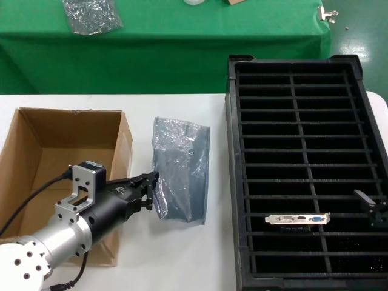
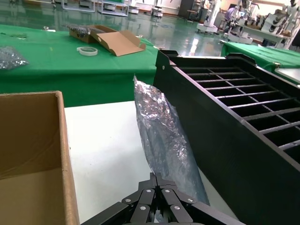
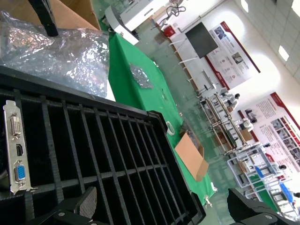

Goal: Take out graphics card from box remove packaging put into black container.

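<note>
Already slotted: card in tray, empty bag in left pincer.

Graphics card (image 1: 297, 219) sits in a slot of the black container (image 1: 234, 182), left column, near end, its silver bracket with the blue port facing up. Right pincer (image 1: 371, 208) hovers just beside the bracket end, jaws spread and holding nothing. Left pincer (image 1: 147, 188) is pinched closed on the near corner of the packaging (image 1: 180, 167), which lies on the white counter (image 1: 182, 260) between the box (image 1: 24, 151) and the container; the left wrist view shows the bag standing up from the fingertips, looking emptied. Judgement: placing is essentially done. Next move calls for the left pincer to let go of the bag and both arms to draw back without nudging the card.
</note>
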Controlling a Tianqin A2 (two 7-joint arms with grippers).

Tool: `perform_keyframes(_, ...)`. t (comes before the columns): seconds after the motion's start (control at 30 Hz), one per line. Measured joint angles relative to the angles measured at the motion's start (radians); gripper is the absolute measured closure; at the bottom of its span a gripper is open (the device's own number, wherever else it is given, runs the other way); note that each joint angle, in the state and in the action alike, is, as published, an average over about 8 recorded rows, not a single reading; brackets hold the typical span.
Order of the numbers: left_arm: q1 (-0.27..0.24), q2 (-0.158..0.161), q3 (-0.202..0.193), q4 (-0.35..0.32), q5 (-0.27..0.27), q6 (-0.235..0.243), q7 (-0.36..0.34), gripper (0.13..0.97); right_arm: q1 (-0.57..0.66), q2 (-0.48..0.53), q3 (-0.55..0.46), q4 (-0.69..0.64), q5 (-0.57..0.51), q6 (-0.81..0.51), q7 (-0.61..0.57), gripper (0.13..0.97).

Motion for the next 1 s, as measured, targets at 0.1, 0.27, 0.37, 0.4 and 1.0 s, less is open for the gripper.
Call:
perform_keyframes(0.1,0.003,0.008,-0.018,-0.002,0.012,0.013,0.016,0.958,-0.003,0.001,0.000,0.001,-0.002,0.000,0.003,0.129)
perform_keyframes(0.27,0.012,0.022,-0.040,-0.006,0.026,0.029,0.041,0.940,-0.005,0.000,-0.001,0.004,-0.002,-0.004,0.003,0.129)
perform_keyframes(0.37,0.019,0.027,-0.048,-0.012,0.024,0.037,0.061,0.927,-0.006,0.000,-0.003,0.006,-0.003,-0.006,0.002,0.129)
perform_keyframes(0.4,0.021,0.028,-0.051,-0.015,0.022,0.039,0.068,0.923,-0.006,0.000,-0.004,0.006,-0.003,-0.007,0.001,0.129)
perform_keyframes(1.0,0.070,-0.037,-0.107,-0.194,-0.054,0.059,0.213,0.717,-0.008,-0.002,-0.018,0.011,-0.009,-0.015,0.001,0.129)
